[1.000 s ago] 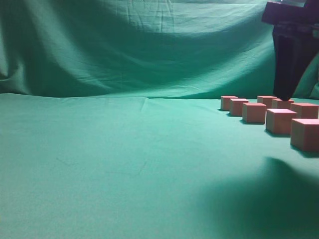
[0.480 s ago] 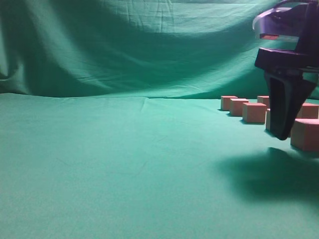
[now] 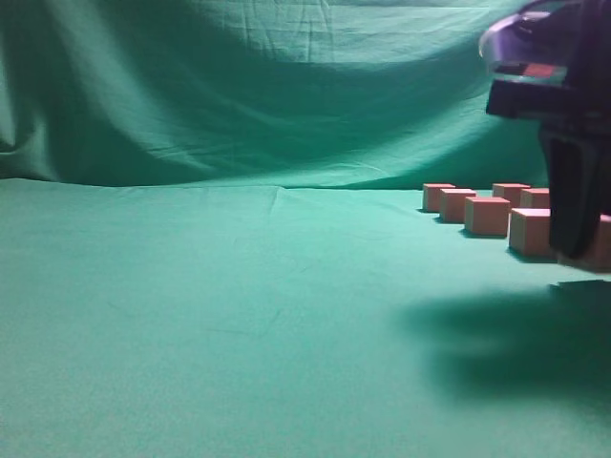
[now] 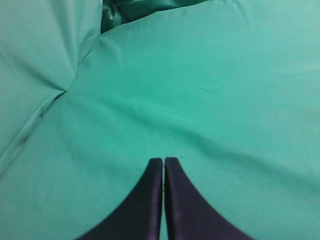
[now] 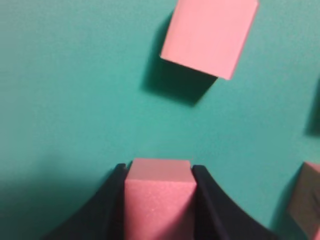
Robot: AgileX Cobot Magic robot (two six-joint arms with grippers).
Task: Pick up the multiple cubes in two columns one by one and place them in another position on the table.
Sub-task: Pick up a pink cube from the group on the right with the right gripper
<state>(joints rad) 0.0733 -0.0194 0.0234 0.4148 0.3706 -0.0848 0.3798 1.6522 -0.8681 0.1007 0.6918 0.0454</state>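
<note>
Several reddish-pink cubes stand in two columns on the green table [image 3: 239, 315] at the right. They include the cube [image 3: 487, 216] and the cube [image 3: 529, 232]. My right gripper [image 3: 578, 250] is shut on the nearest cube [image 3: 602, 243], which sits a little above the cloth. In the right wrist view that cube [image 5: 159, 200] fills the gap between the black fingers of the gripper [image 5: 159, 167]. Another cube [image 5: 210, 37] lies ahead of it. My left gripper [image 4: 164, 160] is shut and empty over bare cloth.
The draped green backdrop [image 3: 239, 95] rises behind the table. A further cube [image 5: 307, 195] shows at the right edge of the right wrist view. A fold of cloth [image 4: 75, 85] lies at the left of the left wrist view.
My right gripper has come forward from the back of the columns to the nearest cube and has closed on it. The cube now sits slightly higher than before.
</note>
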